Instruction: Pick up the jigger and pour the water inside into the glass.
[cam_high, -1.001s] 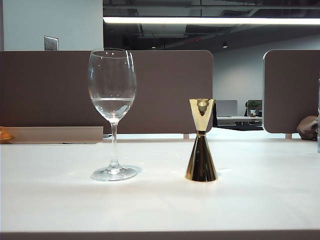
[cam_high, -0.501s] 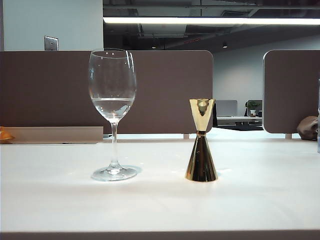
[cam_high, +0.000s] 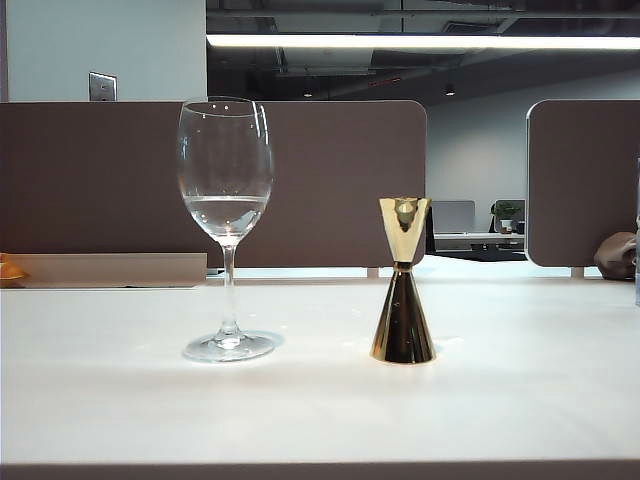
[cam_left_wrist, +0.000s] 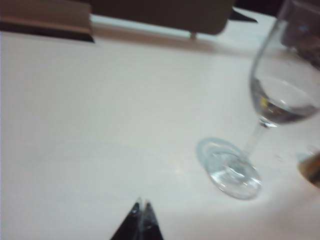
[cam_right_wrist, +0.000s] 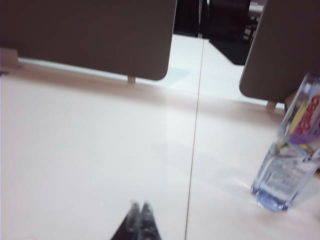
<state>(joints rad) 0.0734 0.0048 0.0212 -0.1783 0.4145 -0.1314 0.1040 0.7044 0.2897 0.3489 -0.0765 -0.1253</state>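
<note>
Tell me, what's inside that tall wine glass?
The glass holds a shallow pool of clear water, nothing else. Whether the gold jigger holds anything can't be seen; its metal walls hide it.

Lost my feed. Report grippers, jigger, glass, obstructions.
Left gripper shut, above table near glass. Right gripper shut, empty, near a plastic bottle. Jigger upright, untouched, beside glass. Nothing between them.

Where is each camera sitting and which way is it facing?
Exterior: low at the table's edge, level, facing the glass and jigger; no arm shows.
Left wrist: above the table, angled down at the glass; left gripper tips show, shut.
Right wrist: angled down toward a bottle; right gripper tips show, shut.
Exterior and left wrist share the glass.
</note>
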